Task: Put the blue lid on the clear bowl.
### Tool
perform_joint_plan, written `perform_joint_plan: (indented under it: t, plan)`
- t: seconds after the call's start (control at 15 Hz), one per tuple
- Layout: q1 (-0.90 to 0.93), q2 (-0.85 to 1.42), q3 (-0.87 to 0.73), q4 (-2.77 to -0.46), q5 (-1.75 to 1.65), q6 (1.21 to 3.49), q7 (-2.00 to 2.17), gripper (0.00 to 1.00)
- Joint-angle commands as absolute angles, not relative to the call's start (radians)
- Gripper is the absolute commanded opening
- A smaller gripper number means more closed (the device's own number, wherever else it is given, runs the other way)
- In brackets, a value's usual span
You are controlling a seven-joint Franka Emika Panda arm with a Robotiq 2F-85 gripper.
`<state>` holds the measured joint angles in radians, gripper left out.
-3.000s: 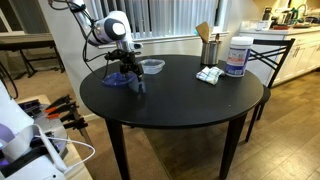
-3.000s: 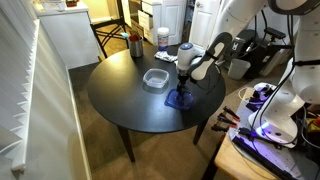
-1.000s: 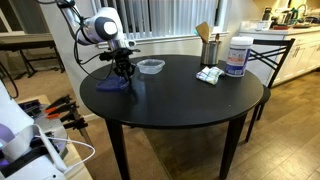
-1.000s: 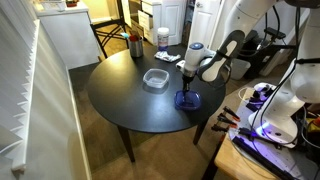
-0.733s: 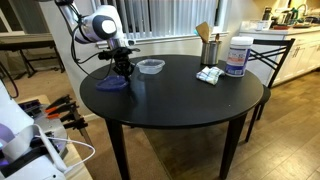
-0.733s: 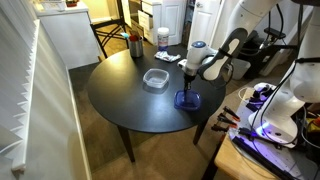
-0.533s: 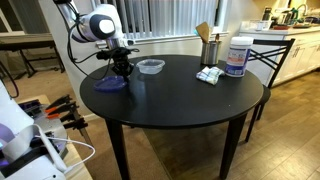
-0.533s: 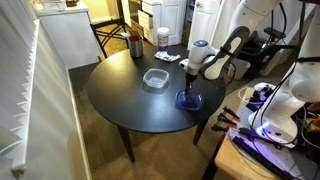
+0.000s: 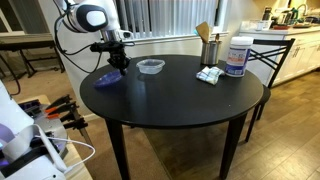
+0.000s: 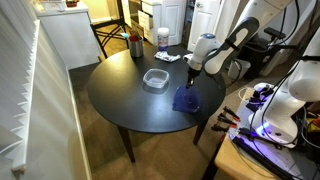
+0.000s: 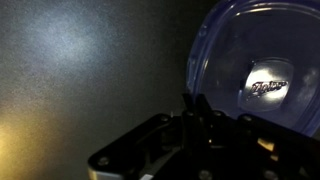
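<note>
Blue lid [image 11: 240,50] in hand [image 11: 197,107]; clear bowl [image 10: 155,78] seen only in exterior views.

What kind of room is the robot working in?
Probably a home dining area: a round black table with a chair, vertical window blinds and a kitchen counter behind.
</note>
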<state>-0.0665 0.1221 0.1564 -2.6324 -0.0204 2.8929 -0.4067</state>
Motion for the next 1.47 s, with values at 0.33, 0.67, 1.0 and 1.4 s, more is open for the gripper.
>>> perform_joint_plan:
  t: [0.33, 0.67, 1.0, 1.4]
  plan:
    - [-0.034, 0.014, 0.097, -2.495, 0.074, 2.681, -0.398, 0.02]
    - [-0.044, 0.053, 0.04, -2.287, 0.077, 2.516, -0.411, 0.02]
    - [-0.048, 0.117, 0.008, -2.123, 0.071, 2.408, -0.399, 0.02]
    - [-0.059, 0.195, -0.006, -1.989, 0.042, 2.331, -0.388, 0.02]
